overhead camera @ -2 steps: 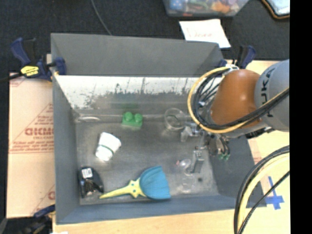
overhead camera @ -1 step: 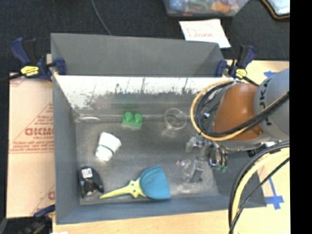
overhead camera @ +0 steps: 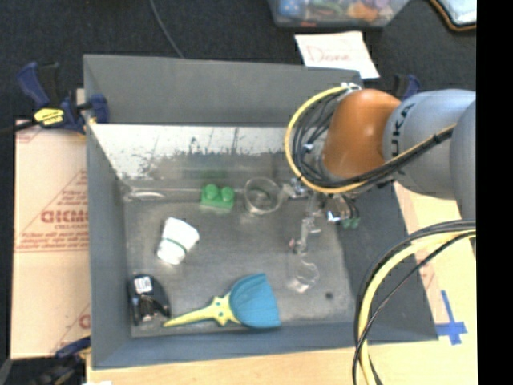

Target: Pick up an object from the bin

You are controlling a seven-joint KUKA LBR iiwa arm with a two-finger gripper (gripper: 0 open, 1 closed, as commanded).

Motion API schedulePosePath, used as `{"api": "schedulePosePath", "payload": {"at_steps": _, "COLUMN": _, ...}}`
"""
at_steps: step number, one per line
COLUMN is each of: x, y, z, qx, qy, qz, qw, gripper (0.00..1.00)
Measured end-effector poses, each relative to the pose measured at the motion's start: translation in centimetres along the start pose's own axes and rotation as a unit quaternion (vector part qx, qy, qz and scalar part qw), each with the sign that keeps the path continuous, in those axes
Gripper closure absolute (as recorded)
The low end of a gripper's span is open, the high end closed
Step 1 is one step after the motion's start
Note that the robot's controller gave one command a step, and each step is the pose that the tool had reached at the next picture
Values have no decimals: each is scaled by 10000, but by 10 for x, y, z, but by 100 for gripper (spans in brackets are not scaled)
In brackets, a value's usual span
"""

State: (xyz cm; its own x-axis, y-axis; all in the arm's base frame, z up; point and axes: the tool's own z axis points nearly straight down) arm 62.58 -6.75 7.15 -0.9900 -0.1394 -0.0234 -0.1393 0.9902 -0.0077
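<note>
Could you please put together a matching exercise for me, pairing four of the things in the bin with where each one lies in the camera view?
Things:
1. green block
2. white cap
3. small black thing
4. blue scoop with yellow handle

Places:
A. lower-left corner of the bin floor
B. along the lower wall, near its middle
C. by the upper wall, just left of a clear ring
D. left part of the floor, midway between the upper and lower walls

Pairs: 1-C, 2-D, 3-A, 4-B
</note>
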Motion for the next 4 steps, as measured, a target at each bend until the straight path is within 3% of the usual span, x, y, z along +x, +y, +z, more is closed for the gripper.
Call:
{"api": "schedulePosePath", "payload": {"at_steps": 1, "x": 119, "y": 15, "z": -2, "qx": 7, "qy": 110, "qz": 2475, "qw": 9688, "gripper": 100}}
{"api": "schedulePosePath", "payload": {"at_steps": 2, "x": 119, "y": 15, "z": -2, "qx": 7, "qy": 109, "qz": 2471, "qw": 9689, "gripper": 100}}
{"api": "schedulePosePath", "payload": {"at_steps": 3, "x": 121, "y": 16, "z": -23, "qx": 3, "qy": 147, "qz": 2460, "qw": 9691, "gripper": 100}}
{"api": "schedulePosePath", "payload": {"at_steps": 4, "x": 120, "y": 15, "z": -68, "qx": 3, "qy": 146, "qz": 2450, "qw": 9694, "gripper": 100}}
